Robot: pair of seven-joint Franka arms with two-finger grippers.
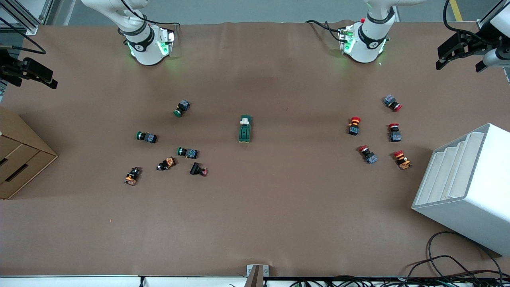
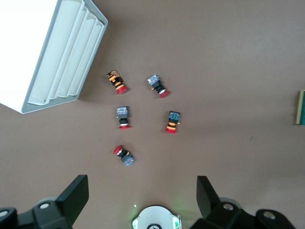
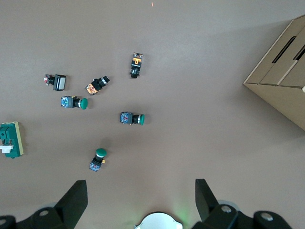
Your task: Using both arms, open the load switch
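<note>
The load switch [image 1: 245, 128], a dark green block with a white lever piece on top, lies flat near the middle of the table, between the two arms' ends. The right wrist view shows it [image 3: 10, 139] at the picture's edge, and the left wrist view catches only a sliver of it [image 2: 301, 107]. My left gripper [image 2: 142, 186] hangs open high over the table near its own base [image 1: 364, 44], holding nothing. My right gripper [image 3: 140, 187] is likewise open and empty, high over its base [image 1: 149, 46]. Both are far from the switch.
Several green and dark push buttons [image 1: 187, 152] lie scattered toward the right arm's end, and several red ones [image 1: 368, 154] toward the left arm's end. A white slotted rack [image 1: 466, 187] stands at the left arm's end. A cardboard drawer box [image 1: 20, 159] stands at the right arm's end.
</note>
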